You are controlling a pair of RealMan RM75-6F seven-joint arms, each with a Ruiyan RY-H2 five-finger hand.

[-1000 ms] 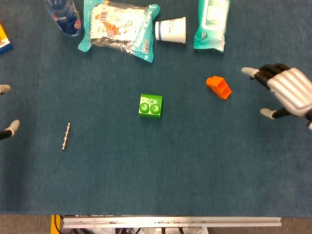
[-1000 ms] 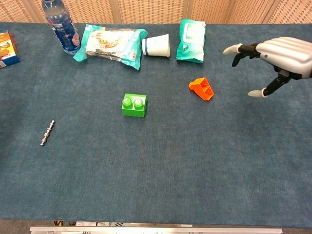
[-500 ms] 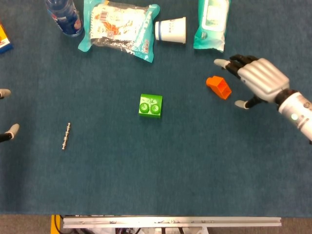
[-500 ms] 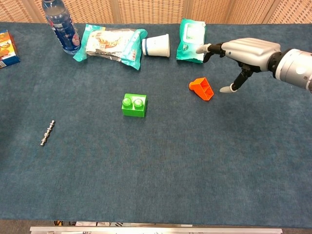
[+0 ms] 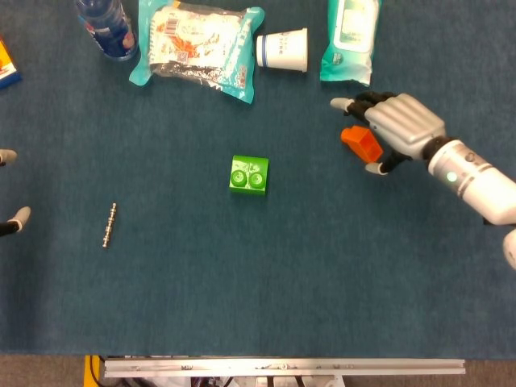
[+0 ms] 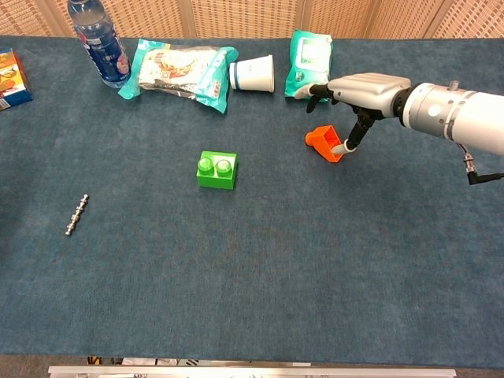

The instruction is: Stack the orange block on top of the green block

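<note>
The green block (image 5: 249,174) (image 6: 216,170) sits studs up near the middle of the blue cloth. Right of it lies the orange block (image 5: 359,143) (image 6: 324,143), tipped on its side. My right hand (image 5: 395,127) (image 6: 363,90) hovers over the orange block with fingers spread, holding nothing; its thumb tip comes down at the block's right edge. Only two fingertips (image 5: 18,216) of my left hand (image 5: 8,187) show, at the left border of the head view, apart and holding nothing.
Along the far edge stand a water bottle (image 6: 97,41), a snack bag (image 6: 183,69), a tipped paper cup (image 6: 253,73) and a wipes pack (image 6: 308,53). A small metal rod (image 6: 75,214) lies at the left. A box corner (image 6: 11,76) shows far left.
My right hand has swept left from the table's right side to directly over the orange block. The blocks have not moved; the left hand barely shifted.
</note>
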